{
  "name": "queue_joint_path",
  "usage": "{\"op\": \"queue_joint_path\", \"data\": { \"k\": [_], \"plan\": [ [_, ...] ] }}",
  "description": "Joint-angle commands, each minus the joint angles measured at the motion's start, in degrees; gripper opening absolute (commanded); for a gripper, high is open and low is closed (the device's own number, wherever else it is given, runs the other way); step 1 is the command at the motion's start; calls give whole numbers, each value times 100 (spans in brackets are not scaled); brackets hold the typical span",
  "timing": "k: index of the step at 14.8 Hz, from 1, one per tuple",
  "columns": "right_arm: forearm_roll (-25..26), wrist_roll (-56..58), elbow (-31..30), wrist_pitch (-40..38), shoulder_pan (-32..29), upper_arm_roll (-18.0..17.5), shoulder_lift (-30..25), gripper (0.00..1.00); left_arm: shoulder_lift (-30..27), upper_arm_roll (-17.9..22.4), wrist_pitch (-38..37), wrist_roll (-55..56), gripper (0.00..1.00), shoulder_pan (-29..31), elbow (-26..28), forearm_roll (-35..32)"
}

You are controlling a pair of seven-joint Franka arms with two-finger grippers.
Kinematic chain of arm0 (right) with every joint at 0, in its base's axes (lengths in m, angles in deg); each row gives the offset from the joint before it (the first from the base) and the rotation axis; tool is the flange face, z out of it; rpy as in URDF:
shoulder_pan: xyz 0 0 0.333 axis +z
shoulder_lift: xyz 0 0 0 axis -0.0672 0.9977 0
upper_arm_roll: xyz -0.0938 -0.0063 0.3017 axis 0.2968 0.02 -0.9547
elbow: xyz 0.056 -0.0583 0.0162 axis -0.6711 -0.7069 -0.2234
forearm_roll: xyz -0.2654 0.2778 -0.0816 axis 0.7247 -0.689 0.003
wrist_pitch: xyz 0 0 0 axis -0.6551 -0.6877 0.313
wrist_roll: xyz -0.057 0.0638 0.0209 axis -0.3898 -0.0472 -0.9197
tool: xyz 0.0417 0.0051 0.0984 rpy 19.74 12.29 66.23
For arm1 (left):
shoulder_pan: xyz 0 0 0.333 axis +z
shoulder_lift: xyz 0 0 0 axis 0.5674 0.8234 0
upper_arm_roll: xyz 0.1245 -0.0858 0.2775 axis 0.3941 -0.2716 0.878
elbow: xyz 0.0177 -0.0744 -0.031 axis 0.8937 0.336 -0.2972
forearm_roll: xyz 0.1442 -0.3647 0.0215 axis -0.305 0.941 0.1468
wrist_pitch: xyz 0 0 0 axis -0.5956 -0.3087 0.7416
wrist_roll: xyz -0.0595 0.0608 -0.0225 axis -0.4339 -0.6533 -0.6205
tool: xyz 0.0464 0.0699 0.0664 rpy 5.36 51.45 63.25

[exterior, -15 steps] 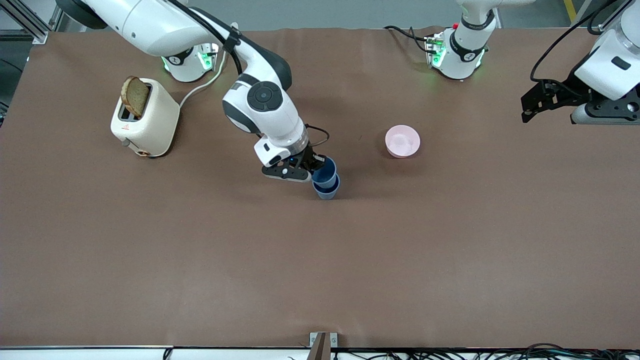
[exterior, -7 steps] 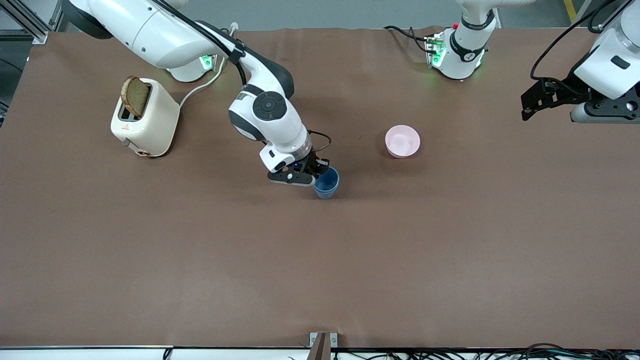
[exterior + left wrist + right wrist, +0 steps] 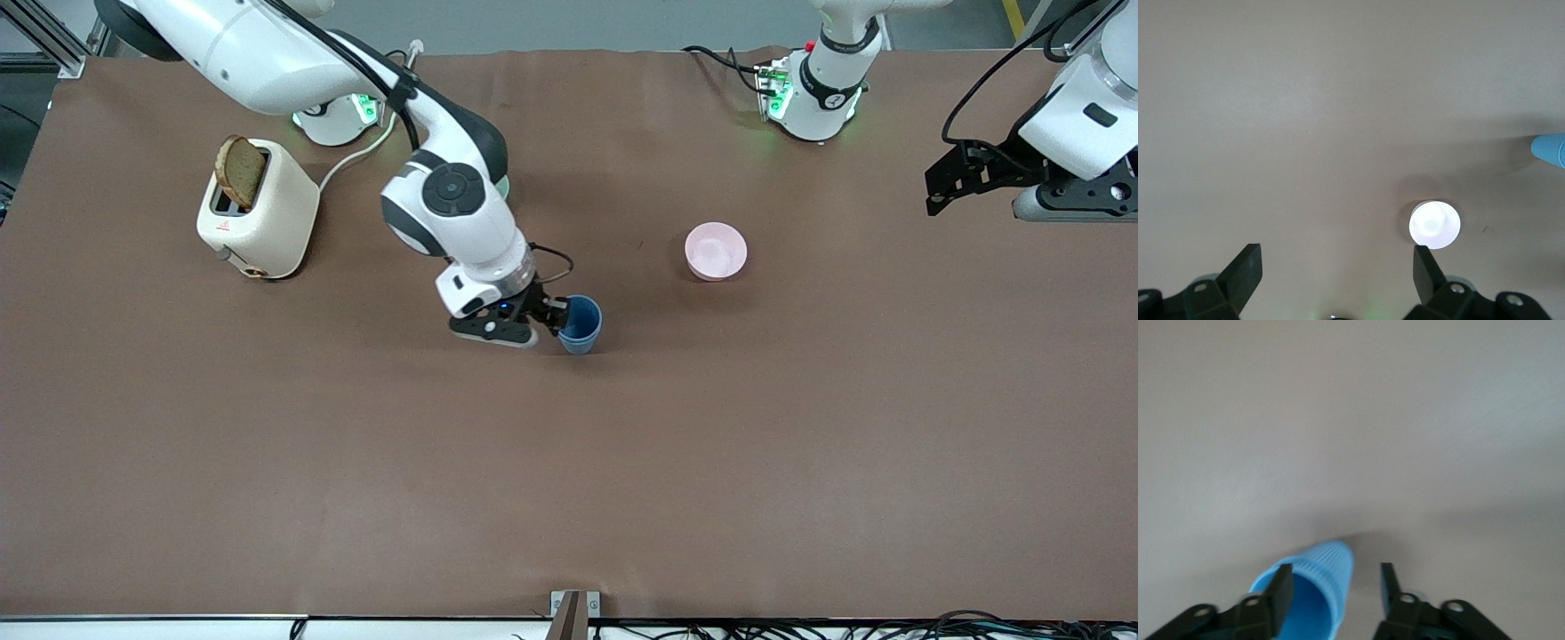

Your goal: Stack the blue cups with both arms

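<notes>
The two blue cups [image 3: 581, 325] stand nested as one stack on the brown table, near the middle. My right gripper [image 3: 557, 317] is low beside the stack on the side toward the right arm's end. Its fingers are open and straddle the stack's rim wall without pressing on it. In the right wrist view the ribbed blue cup [image 3: 1328, 577] lies between the spread fingers of the right gripper [image 3: 1335, 587]. My left gripper [image 3: 935, 191] is open and empty, held high over the left arm's end of the table. The left wrist view shows the left gripper [image 3: 1336, 267] spread wide and the cups' edge [image 3: 1549, 148].
A pink bowl [image 3: 716, 251] sits beside the cups toward the left arm's end; it shows white in the left wrist view [image 3: 1434, 225]. A cream toaster [image 3: 260, 213] with a slice of bread [image 3: 240, 171] stands at the right arm's end, its cable running to the arm's base.
My right gripper lowered the held cup into the other cup, then opened and drew back a little toward the right arm's end. The left arm has stayed in place.
</notes>
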Motion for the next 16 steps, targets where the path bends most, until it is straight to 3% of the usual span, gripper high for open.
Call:
{"op": "queue_joint_path", "data": {
  "k": [1,4,8,11,15,16],
  "plan": [
    [40,110,-154,-748,-299,-22,-775,100,-38,37,-27,-83,100,9,-4,84],
    [-108,452,397,-1784,-273,232,-926,100,-38,46,-27,-83,100,52,22,66],
    [-1487,2075,751,-2463,18,1663,-1531,100,-82,46,-79,-75,100,132,5,84],
    [-1612,2947,734,-2763,-17,2331,-1883,100,-82,46,-79,-83,100,220,-30,75],
    [-2472,4518,707,-3140,-52,3553,-2444,100,-64,46,-79,4,100,211,-109,66],
    [-2491,4845,707,-3315,-88,3695,-2577,100,-64,46,-79,-4,100,211,-109,66]
  ]
}}
